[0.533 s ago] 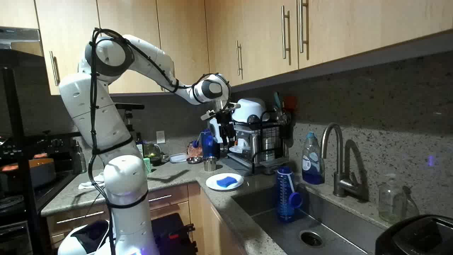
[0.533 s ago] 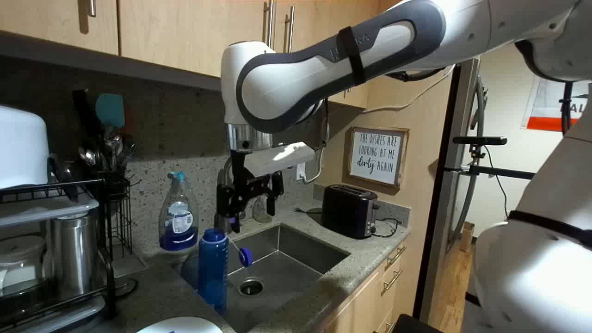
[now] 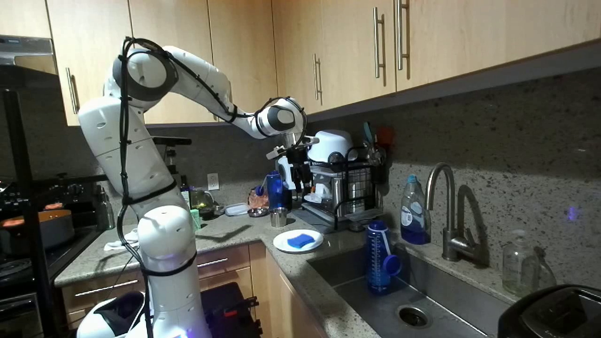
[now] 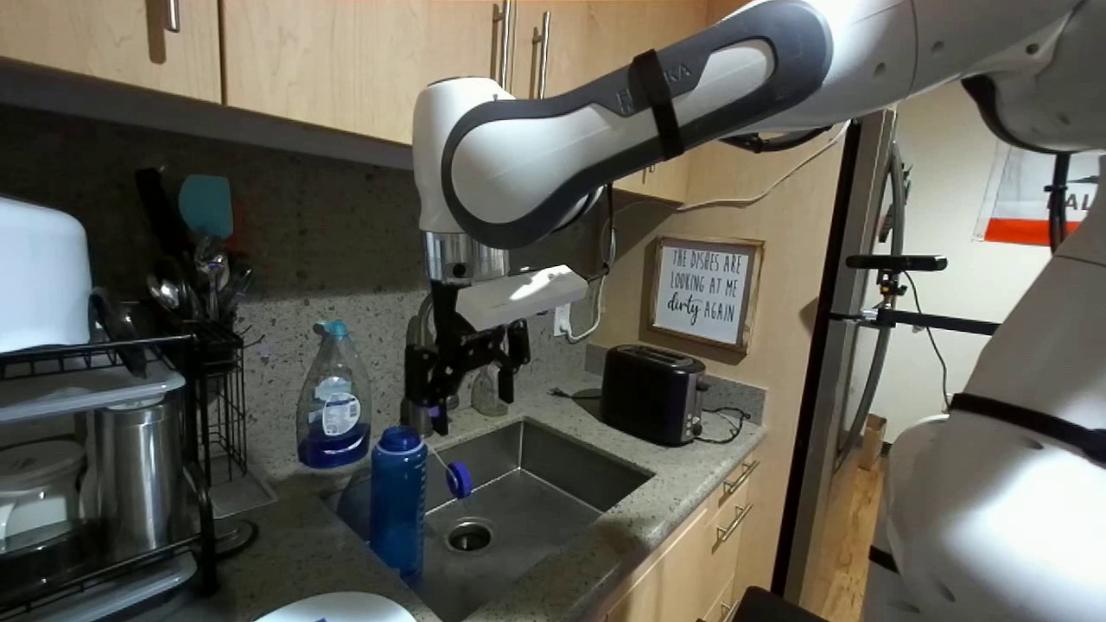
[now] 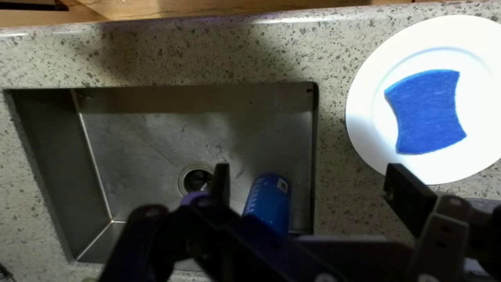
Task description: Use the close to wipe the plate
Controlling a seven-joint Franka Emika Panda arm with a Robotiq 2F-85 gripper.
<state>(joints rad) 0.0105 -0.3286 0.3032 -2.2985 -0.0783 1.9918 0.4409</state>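
The round white plate point(image 3: 282, 244) lies flat on the counter at the sink corner. A blue, curved-sided sponge point(image 3: 300, 241) rests on its middle. In the wrist view the plate point(image 5: 362, 125) and the sponge point(image 5: 428, 111) are at the upper right. In an exterior view only the plate's upper part point(image 4: 346, 606) shows at the bottom edge. My gripper point(image 4: 473, 408) is open and empty, high above the counter and sink, fingers apart in the wrist view point(image 5: 309, 168). It touches neither plate nor sponge. A white cloth point(image 3: 123, 243) lies on the left counter, partly behind the arm.
A blue bottle point(image 4: 397, 510) stands in the sink point(image 4: 553, 510), its lid hanging open, below the gripper. The dish rack point(image 3: 345, 192), soap bottle point(image 3: 413, 213) and faucet point(image 3: 450, 211) stand along the wall. A metal cup point(image 3: 278, 217) is behind the plate. Cabinets point(image 3: 328, 51) hang above.
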